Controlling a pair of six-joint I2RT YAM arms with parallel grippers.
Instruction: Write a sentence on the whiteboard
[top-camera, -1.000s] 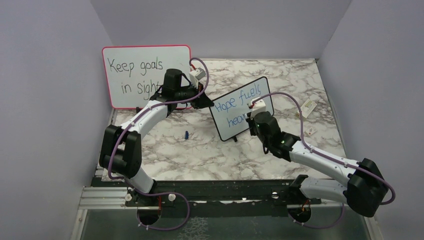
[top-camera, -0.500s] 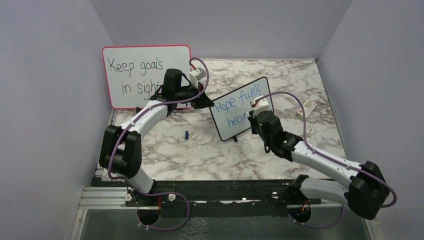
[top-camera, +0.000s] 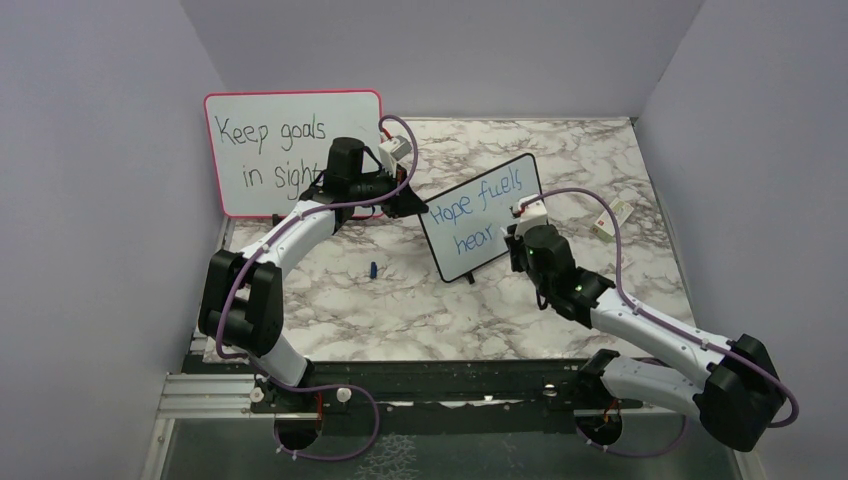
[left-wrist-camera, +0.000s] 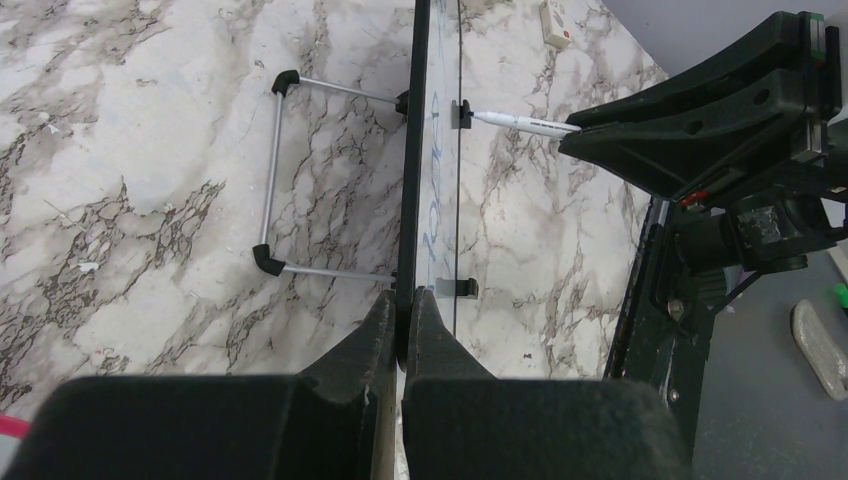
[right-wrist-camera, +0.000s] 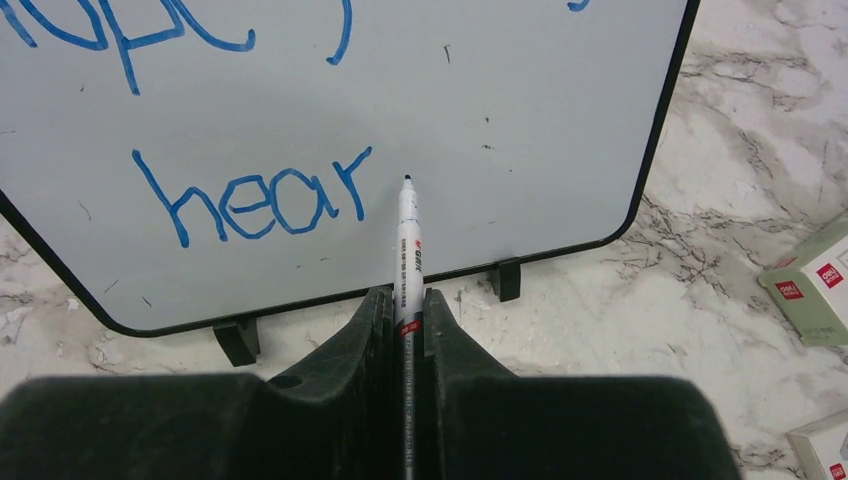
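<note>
whiteboard (top-camera: 480, 222), black-framed on small feet, stands mid-frame in the overhead view on a marbled table (top-camera: 400, 300). its blue sentence (top-camera: 468, 207) reads "hope fuels" above an unfinished "hear", so a "t" looks due next. that stroke will go best if the board is held firm, and here the left gripper (top-camera: 410, 204) is pinched on the board's left edge. the right gripper (top-camera: 512, 240) sits low before its face, just right of "hear". a larger pink-framed board (top-camera: 290, 150) stands at upper left, and a small blue cap (top-camera: 372, 269) lies on the table left of the whiteboard. from the left wrist, pressure matters: the push should be light so the propped board does not rock back on its wire stand (left-wrist-camera: 272, 170). the board runs edge-on up the middle of the frame, its edge clamped between the pressed-together fingers at the bottom. a marker (left-wrist-camera: 520, 122) reaches in from the upper right, tip at or almost at the writing face; contact is not clear. from the right wrist, placement matters: start the stem above the small letters' height, end on their baseline, and keep it narrow so "s" and a full stop fit before the frame at right. the fingers at bottom centre pinch the marker, whose tip points at bare white just right of the final "r".
</note>
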